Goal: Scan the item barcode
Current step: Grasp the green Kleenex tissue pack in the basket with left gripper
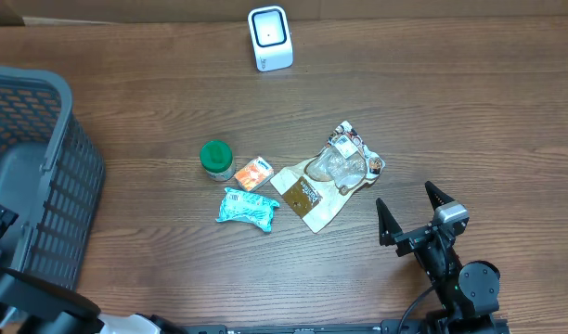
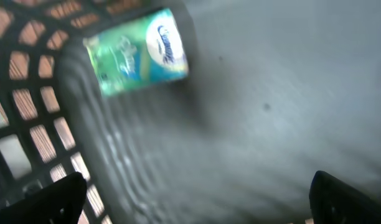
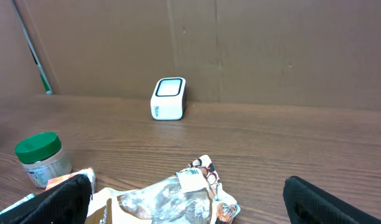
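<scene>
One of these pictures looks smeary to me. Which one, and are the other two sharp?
Left wrist view: smeared all over, green packet and basket mesh both soft. Overhead view: crisp, evenly lit. Right wrist view: sharp from the jar back to the white scanner.

Black right hand (image 1: 403, 193), pointed fingers (image 1: 388, 225), grey wrist block (image 1: 451, 216), black cable (image 1: 416, 304)

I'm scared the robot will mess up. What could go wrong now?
The open left end effector may push the green packet in the basket instead of lifting it. The packet's barcode side can't be seen, so it could face away from the scanner.
</scene>
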Controlling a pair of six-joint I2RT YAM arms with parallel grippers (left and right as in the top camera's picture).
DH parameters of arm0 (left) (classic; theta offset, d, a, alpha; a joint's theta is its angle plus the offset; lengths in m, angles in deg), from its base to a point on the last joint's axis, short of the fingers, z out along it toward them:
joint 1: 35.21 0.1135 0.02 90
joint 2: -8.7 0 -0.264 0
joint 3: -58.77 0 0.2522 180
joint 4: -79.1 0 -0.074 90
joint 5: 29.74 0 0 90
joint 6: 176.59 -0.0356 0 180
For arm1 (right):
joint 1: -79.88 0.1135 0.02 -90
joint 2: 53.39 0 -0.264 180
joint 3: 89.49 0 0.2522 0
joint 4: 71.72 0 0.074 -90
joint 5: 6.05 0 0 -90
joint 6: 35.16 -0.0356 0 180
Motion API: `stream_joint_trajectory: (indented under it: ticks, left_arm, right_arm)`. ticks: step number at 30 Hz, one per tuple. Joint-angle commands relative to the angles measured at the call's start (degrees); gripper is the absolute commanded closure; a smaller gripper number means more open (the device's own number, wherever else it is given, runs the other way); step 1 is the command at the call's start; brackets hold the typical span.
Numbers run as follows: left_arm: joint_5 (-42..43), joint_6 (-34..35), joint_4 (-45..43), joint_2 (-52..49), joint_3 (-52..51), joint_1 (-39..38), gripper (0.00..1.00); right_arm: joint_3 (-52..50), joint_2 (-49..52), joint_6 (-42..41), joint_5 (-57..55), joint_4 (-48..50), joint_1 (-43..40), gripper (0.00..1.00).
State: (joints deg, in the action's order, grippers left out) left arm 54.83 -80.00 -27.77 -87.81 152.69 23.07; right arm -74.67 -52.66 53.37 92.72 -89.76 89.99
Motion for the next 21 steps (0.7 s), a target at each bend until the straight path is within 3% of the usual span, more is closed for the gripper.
stream_joint_trajectory:
  ticks: [1,10,21]
  left_arm:
    - [-4.9,-2.4,-2.0,-2.4,-0.2,0.3,0.05]
    - [-8.9,-2.3,-8.4,-10.2,-0.3,0.3,0.25]
    - [-13.6,-0.6,-12.3,-14.6,-0.2,0.3,0.34]
  right_arm:
    - [-0.6,-0.5,0.0,0.1,0.3,-0.2,0.0]
    - [-0.6,-0.5,-0.1,0.1,0.3,-0.2,0.0]
    - [-0.6,-0.5,-0.1,0.1,0.3,-0.2,0.0]
